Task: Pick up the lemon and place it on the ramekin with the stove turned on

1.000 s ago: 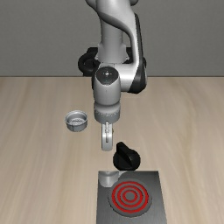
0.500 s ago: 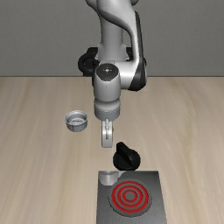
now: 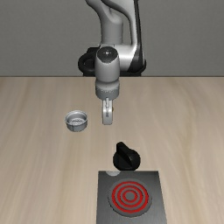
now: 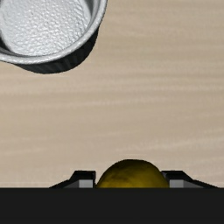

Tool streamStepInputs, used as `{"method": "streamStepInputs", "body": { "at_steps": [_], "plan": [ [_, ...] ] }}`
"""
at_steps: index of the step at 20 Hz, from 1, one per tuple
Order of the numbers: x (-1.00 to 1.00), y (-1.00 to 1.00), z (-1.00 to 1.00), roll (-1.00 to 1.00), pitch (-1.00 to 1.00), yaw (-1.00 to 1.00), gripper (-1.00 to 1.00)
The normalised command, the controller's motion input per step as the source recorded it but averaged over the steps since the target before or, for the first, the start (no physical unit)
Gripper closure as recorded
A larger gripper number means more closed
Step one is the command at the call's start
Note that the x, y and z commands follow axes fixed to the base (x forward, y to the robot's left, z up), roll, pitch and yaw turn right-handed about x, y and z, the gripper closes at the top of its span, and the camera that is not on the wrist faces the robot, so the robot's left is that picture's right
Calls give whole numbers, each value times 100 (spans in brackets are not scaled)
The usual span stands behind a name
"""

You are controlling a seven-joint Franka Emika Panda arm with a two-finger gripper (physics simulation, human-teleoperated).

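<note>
Wooden desk [image 3: 35, 131] in the exterior view carries a grey ramekin [image 3: 77, 120], upright and empty, just to that view's left of the fingers [image 3: 107, 118], which hang above the desk, clear of the dish; well apart from it sits the stove [image 3: 129, 194], its rings glowing red, with a black knob [image 3: 126, 156] just beside it; in the wrist view the ramekin has nothing inside and the frame cuts off its rim; the fingers clamp the lemon [image 4: 129, 173] from both sides, its lower part hidden
</note>
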Motion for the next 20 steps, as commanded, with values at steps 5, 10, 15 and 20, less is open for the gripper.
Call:
{"method": "streamStepInputs", "body": {
  "at_steps": [5, 10, 15, 20],
  "plan": [
    [0, 0, 100, 0, 0, 0, 100],
    [0, -40, 60, 0, 0, 0, 100],
    [0, -100, 0, 0, 0, 0, 100],
    [40, -60, 0, 0, 0, 0, 100]
  ]
}}
